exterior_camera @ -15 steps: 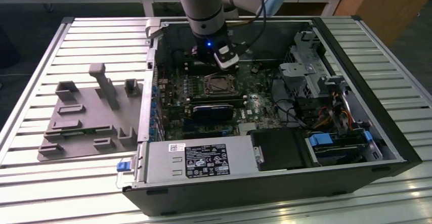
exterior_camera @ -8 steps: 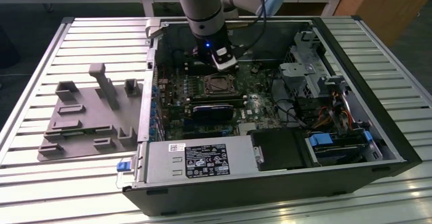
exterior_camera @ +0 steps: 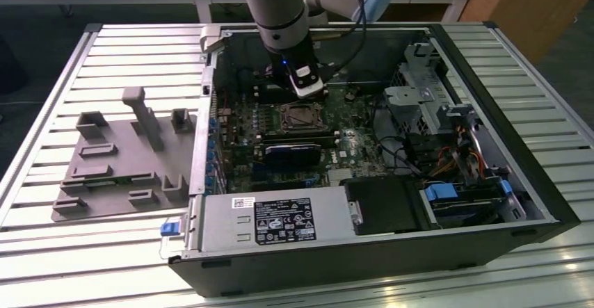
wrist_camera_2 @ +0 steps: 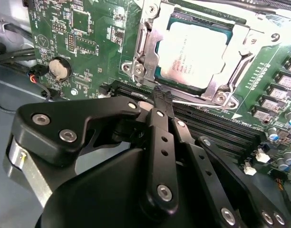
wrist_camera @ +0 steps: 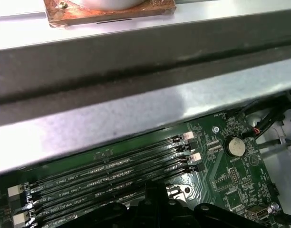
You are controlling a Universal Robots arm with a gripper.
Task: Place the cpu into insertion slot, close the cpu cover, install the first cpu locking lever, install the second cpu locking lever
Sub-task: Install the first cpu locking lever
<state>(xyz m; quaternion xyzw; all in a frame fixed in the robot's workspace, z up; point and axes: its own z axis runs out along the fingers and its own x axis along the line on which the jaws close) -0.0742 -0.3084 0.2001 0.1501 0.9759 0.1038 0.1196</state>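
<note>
You'll find the cpu [wrist_camera_2: 193,54] seated in the insertion slot [exterior_camera: 283,117], with the cpu cover [wrist_camera_2: 243,40] lying flat around it. Your gripper [wrist_camera_2: 163,96] holds its fingers pressed together, tips just beside the thin locking lever [wrist_camera_2: 202,105] along the socket's edge. Small print marks the chip top and the power supply label [exterior_camera: 283,220].

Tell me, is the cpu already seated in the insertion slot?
Yes, the cpu lies flat there, its silver top framed by the cpu cover.
</note>
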